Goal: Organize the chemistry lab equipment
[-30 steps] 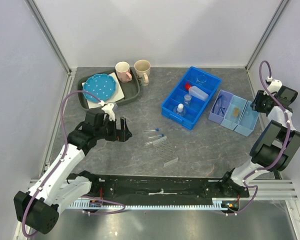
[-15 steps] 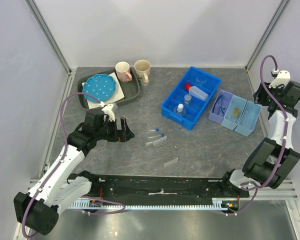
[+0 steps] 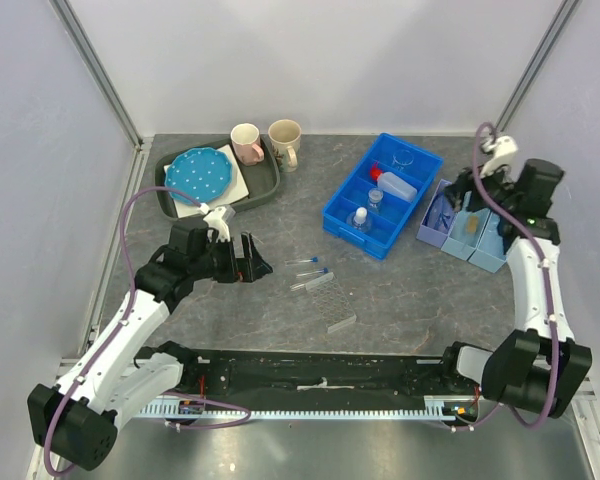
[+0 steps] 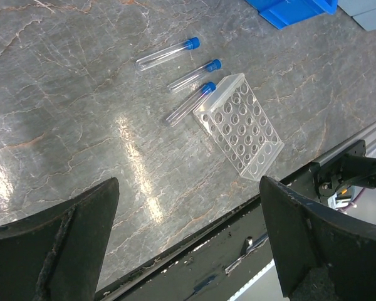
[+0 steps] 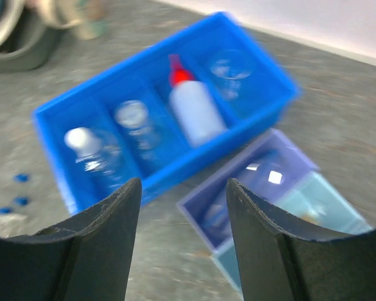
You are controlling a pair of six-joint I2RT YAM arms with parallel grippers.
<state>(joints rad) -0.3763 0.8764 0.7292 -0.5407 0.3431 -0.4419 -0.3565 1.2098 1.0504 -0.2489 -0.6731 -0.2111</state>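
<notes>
Across the grey table (image 3: pixel 400 290), a blue bin (image 3: pixel 350 238) sits upper right. Left gripper (image 4: pixel 188 188): jaws wide apart, empty, left of centre. Right gripper (image 5: pixel 183 188): jaws apart, empty, over the bins. Clear tube rack (image 4: pixel 240 125) lies centre. Red-capped squeeze bottle (image 3: pixel 393 184) rests inside the bin. Three blue-capped tubes (image 4: pixel 189 76) lie loose beside the rack.

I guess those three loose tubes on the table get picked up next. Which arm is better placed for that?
Left. Its open tool hovers right beside the blue-capped tubes and the clear rack. The right tool is far off, above the storage bins.
</notes>
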